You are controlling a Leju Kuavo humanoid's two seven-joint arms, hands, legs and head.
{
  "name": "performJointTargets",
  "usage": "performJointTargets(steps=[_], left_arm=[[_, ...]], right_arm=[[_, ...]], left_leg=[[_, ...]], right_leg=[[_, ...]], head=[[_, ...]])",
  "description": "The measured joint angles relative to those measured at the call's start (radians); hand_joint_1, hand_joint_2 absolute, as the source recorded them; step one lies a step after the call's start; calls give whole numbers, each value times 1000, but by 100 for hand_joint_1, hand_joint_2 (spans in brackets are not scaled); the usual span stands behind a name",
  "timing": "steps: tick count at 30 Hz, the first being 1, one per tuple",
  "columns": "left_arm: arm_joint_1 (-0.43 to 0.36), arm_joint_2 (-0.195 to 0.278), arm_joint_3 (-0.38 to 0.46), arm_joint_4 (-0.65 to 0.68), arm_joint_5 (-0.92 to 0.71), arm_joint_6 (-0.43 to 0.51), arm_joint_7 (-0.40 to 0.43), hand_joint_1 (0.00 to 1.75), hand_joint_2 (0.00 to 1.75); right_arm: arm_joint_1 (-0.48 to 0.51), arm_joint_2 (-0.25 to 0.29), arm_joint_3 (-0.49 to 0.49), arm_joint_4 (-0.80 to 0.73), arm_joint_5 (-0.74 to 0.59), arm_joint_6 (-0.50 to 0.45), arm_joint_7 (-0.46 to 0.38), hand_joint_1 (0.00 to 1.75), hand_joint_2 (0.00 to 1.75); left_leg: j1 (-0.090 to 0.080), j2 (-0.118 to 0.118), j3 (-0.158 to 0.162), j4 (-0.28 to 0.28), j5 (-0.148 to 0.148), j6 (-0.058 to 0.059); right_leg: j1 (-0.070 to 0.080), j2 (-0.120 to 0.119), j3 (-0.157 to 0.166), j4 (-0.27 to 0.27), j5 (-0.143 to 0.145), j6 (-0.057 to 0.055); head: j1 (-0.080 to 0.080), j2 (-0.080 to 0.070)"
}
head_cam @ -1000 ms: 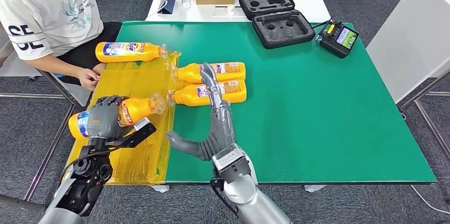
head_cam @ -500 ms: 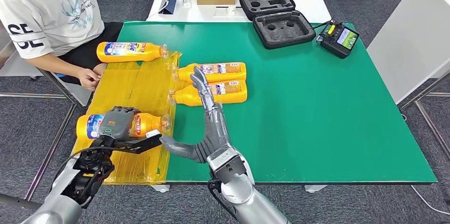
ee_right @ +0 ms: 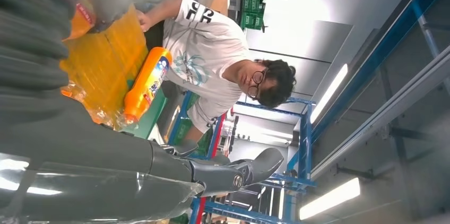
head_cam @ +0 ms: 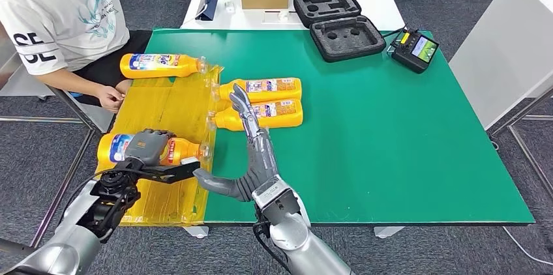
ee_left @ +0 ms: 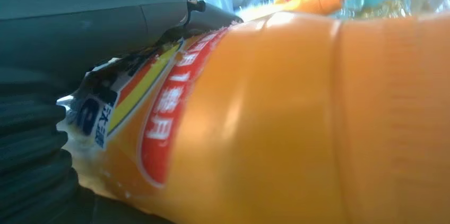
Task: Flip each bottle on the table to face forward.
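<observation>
Left hand (head_cam: pixel 146 147): fingers wrapped over a bottle (head_cam: pixel 179 150) on the yellow sheet (head_cam: pixel 166 102), near the table's left edge.
Right hand (head_cam: pixel 251 151): fingers spread, holding nothing, beside two bottles (head_cam: pixel 264 101).
Green mat (head_cam: pixel 404 131): bare on the right.

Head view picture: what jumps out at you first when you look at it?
The bright orange bottles: one lies on its side in the left hand on the yellow plastic sheet at the table's near left corner. Two more lie side by side on the green table top, with the open right hand held still high above the table, fingers stretched out. A fourth bottle lies at the far left by a seated person.
</observation>
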Motion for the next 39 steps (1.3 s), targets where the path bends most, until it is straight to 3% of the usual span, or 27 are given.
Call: performJointTargets(steps=[3,7,16,24,28,30,32,34,37,39], left_arm=[[-24,1,8,26,80,-102,-56,0,0],[-62,4,26,65,187,-249,-136,0,0],[-125,4,67,133,346,-401,-171,0,0],[-136,5,95,151,426,-453,-184,0,0],[-132,3,132,155,554,-485,-208,0,0],[-122,-2,158,154,623,-458,-234,0,0],[-104,-15,184,144,675,-363,-260,0,87],[-73,-37,212,117,730,-184,-282,0,175],[-6,-79,266,38,854,104,-326,0,175],[38,-100,301,-38,968,223,-366,0,175]], right_arm=[[0,1,0,7,1,2,0,0,175],[-5,3,-1,21,1,4,0,0,175],[-17,5,-2,53,3,1,0,0,175],[-21,5,-3,75,16,-2,0,0,175],[-22,5,-3,85,28,-4,0,0,175],[-20,5,-4,88,36,-7,0,0,175],[-17,5,-4,90,46,-9,0,0,175],[-14,5,-4,91,69,-16,0,0,175],[-12,5,-3,97,144,-68,0,0,175],[-14,5,-4,107,210,-122,2,0,175]], left_leg=[[0,0,2,0,0,0],[0,0,3,0,0,0],[0,-1,6,0,0,0],[0,-1,8,0,0,0],[0,-1,8,0,0,0],[0,-1,8,0,0,0],[-1,-1,7,0,0,0],[-1,-1,6,0,0,0],[-1,1,1,1,1,0],[-1,2,-1,1,1,0]], right_leg=[[0,0,2,0,0,0],[0,-1,4,0,0,0],[0,-1,7,0,0,0],[0,-1,8,0,0,0],[0,-1,8,0,-1,0],[0,-1,8,0,-1,0],[0,-1,7,0,-1,0],[0,-1,5,0,0,0],[0,0,0,0,1,0],[0,1,-2,0,1,0]], head=[[0,0],[0,0],[0,0],[0,0],[0,0],[0,0],[0,0],[0,0],[1,0],[0,0]])
